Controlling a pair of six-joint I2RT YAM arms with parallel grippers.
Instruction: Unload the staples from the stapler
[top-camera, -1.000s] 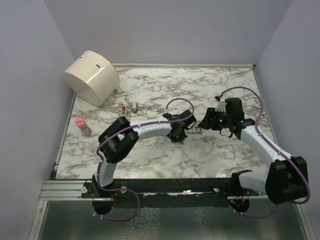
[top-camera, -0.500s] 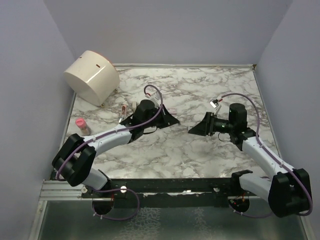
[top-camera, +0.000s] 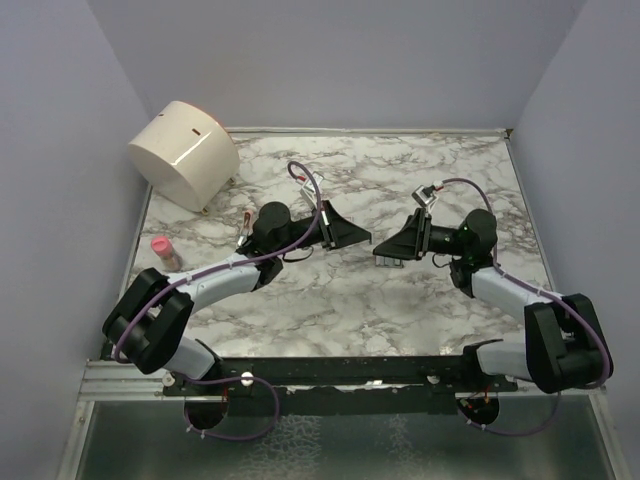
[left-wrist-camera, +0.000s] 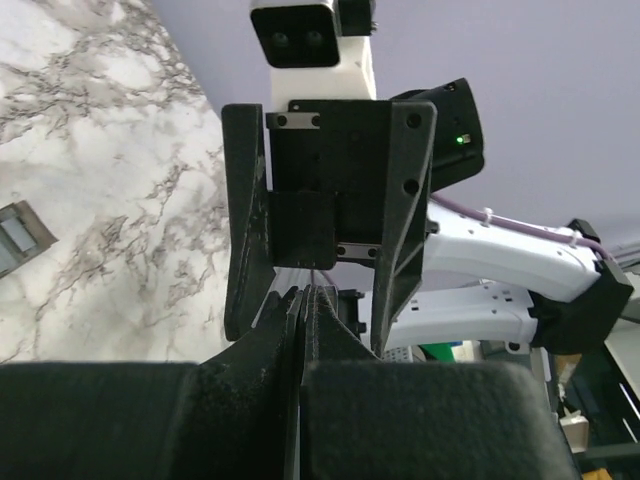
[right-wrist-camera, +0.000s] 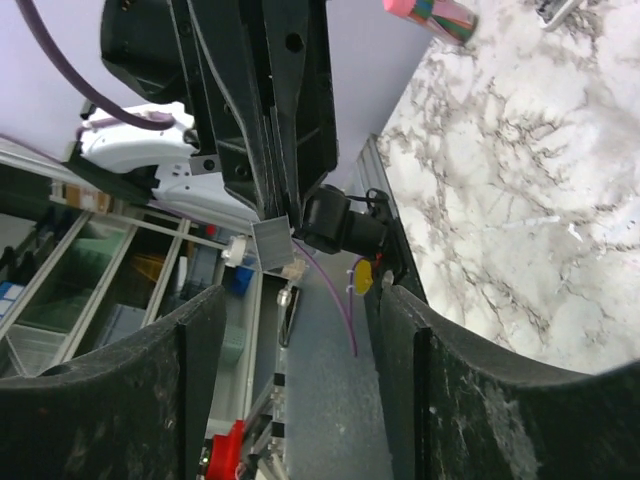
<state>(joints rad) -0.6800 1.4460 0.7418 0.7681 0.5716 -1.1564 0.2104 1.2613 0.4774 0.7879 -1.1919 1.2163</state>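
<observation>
Staples (right-wrist-camera: 272, 245) seemed pinched in the closed left end effector (left-wrist-camera: 303, 300), clear of the stapler (top-camera: 389, 259) under the open right end effector (right-wrist-camera: 300, 320); setting them on the counter (top-camera: 330, 300) remained.

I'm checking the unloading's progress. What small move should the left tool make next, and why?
Probably move toward the right tool's fingers and open once they close on the piece. The left tool is shut on a small silvery piece, seemingly staples, raised facing the open, empty right tool.
</observation>
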